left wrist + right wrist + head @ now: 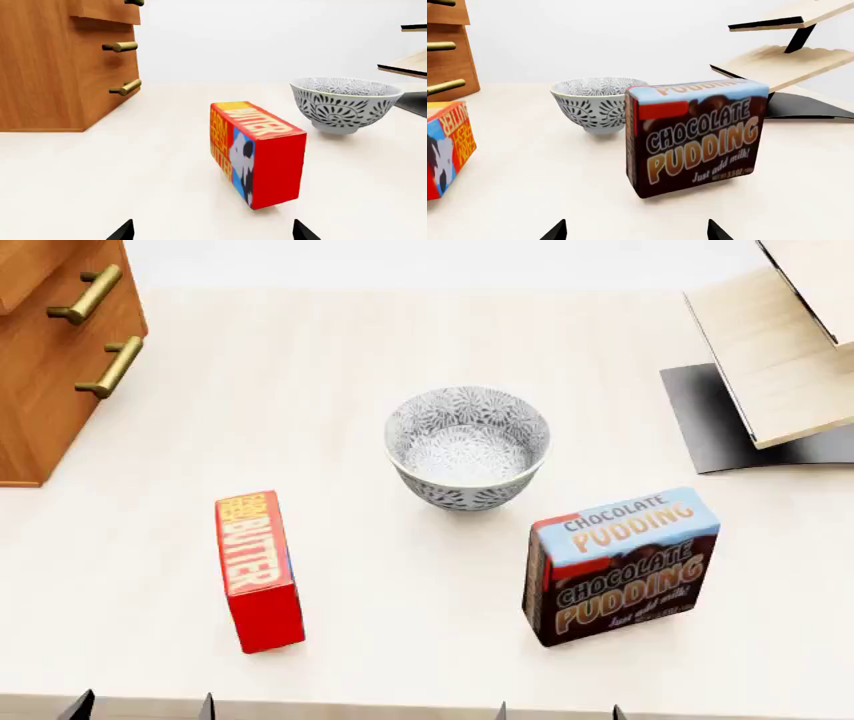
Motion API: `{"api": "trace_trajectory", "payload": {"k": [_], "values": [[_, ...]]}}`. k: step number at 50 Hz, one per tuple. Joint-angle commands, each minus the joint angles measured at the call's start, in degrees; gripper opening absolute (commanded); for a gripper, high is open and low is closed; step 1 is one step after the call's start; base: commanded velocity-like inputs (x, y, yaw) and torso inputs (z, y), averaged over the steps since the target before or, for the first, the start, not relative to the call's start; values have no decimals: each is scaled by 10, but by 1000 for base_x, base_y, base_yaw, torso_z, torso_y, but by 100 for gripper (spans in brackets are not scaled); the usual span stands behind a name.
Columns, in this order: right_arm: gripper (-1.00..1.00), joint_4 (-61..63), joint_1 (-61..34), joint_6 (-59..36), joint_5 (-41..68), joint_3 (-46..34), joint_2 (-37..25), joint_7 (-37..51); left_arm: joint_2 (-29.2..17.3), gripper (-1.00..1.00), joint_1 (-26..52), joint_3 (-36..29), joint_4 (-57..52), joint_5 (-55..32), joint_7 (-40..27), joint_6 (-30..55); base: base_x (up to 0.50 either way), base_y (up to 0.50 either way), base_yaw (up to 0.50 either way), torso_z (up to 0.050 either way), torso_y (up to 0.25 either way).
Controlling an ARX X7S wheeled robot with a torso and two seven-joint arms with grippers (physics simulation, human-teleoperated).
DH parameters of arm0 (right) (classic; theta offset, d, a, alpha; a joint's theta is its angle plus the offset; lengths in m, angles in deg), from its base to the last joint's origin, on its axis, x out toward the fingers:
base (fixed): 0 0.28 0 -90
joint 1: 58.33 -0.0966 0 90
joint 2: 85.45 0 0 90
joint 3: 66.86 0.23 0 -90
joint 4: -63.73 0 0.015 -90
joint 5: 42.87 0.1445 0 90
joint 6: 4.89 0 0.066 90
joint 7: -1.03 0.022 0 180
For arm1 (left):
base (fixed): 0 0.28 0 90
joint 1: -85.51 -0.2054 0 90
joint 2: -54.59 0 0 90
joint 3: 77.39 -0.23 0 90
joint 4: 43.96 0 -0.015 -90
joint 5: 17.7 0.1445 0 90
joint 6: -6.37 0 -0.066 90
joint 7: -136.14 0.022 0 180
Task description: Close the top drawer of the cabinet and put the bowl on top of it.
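One bowl [467, 447] sits upright on the pale desk [334, 390], white with a dark grey leaf pattern, roughly at the middle of the head view and well apart from the cabinet [54, 370]. The cabinet stands at the far left of the desk; in the left wrist view its top drawer [110, 11] juts forward past the two drawer fronts below it, so it is open. Brass bar handles show on the lower fronts.

Nearer the robot than the bowl, a red butter box [259, 570] lies to the left and a chocolate pudding box [619, 562] stands on edge to the right; neither touches the bowl. A pale wood shelf unit [781, 350] on a dark base occupies the far right.

The left gripper [212, 232] and the right gripper [636, 231] each show only two dark fingertips set wide apart, holding nothing, both low at the near edge of the desk.
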Motion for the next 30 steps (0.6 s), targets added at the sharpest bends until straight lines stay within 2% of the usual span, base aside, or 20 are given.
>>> {"api": "trace_trajectory", "payload": {"k": [1, 6, 15, 22, 30], "values": [[100, 48, 7, -40, 3, -13, -10, 14, -10, 100, -7, -11, -46, -5, -11, 32, 0, 0, 0, 0, 0], [100, 87, 6, -75, -22, -29, -21, 49, -23, 100, -31, -22, -136, -10, -27, 86, 0, 0, 0, 0, 0], [100, 226, -6, -183, -21, -47, -40, 47, -39, 100, -34, -32, -259, -11, -44, 164, 0, 0, 0, 0, 0], [100, 360, -51, -304, -38, -63, -55, 42, -51, 100, -17, -35, -377, 2, -60, 253, 0, 0, 0, 0, 0], [100, 453, -79, -389, -43, -67, -65, 39, -59, 100, 8, -39, -465, 2, -68, 327, 0, 0, 0, 0, 0]]}}
